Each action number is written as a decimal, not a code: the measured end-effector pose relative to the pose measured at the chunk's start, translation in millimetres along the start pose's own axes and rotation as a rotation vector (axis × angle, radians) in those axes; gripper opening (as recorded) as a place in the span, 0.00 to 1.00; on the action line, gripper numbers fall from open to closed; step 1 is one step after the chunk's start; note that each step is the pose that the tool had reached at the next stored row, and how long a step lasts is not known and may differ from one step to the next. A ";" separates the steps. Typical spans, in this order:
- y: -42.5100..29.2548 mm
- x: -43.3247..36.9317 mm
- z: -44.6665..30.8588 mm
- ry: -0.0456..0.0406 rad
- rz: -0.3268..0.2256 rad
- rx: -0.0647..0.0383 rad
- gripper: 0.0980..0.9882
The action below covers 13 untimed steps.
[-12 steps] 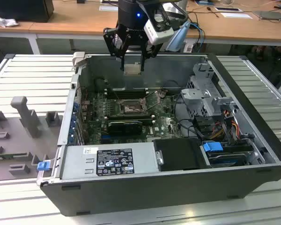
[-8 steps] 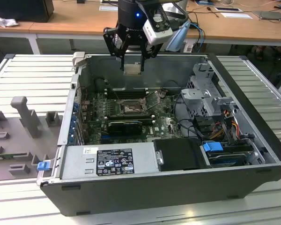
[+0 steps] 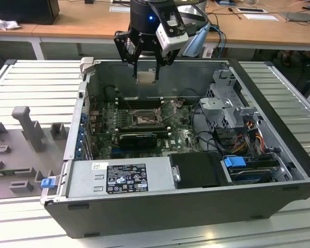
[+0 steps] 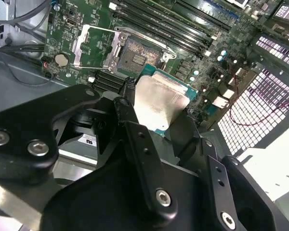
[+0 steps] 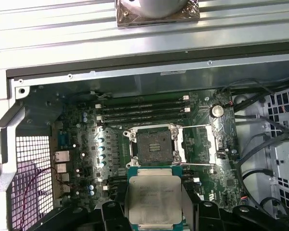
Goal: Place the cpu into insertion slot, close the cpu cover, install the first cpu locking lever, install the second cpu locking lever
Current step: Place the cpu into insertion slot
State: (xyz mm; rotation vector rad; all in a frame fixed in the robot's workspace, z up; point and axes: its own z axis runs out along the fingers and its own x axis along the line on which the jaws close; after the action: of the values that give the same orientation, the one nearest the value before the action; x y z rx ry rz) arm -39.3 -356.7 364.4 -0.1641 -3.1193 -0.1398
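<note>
My gripper (image 3: 145, 66) hangs over the open computer case, shut on the cpu (image 3: 146, 77), a pale square plate held flat by its edges. In both wrist views the cpu (image 5: 153, 196) (image 4: 160, 103) sits between the black fingers (image 5: 109, 212), well above the board. The insertion slot (image 3: 143, 119) (image 5: 151, 144) (image 4: 137, 55) lies bare below it, with a dark frame around a pin field. The cpu cover (image 5: 204, 142) (image 4: 94, 45) is flipped open beside the slot, and green board shows through its window. Thin wire levers (image 5: 197, 126) stand up along the cover's edges.
Long black memory slots (image 5: 144, 108) run beside the socket and a black card (image 3: 137, 138) lies on its other side. A silver power supply (image 3: 124, 178) and a drive cage (image 3: 232, 103) with cables fill the case's near and right parts. A grey moulded tray (image 3: 20, 144) rests outside.
</note>
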 end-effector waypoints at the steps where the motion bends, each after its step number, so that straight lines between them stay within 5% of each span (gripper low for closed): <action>1: 0.0 0.0 0.0 -0.0004 0.005 0.000 0.48; 13: 0.0 0.0 0.1 -0.0049 0.056 -0.001 0.48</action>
State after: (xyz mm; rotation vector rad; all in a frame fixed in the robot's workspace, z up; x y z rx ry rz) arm -39.3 -356.6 364.4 -0.2517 -3.1160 -0.1406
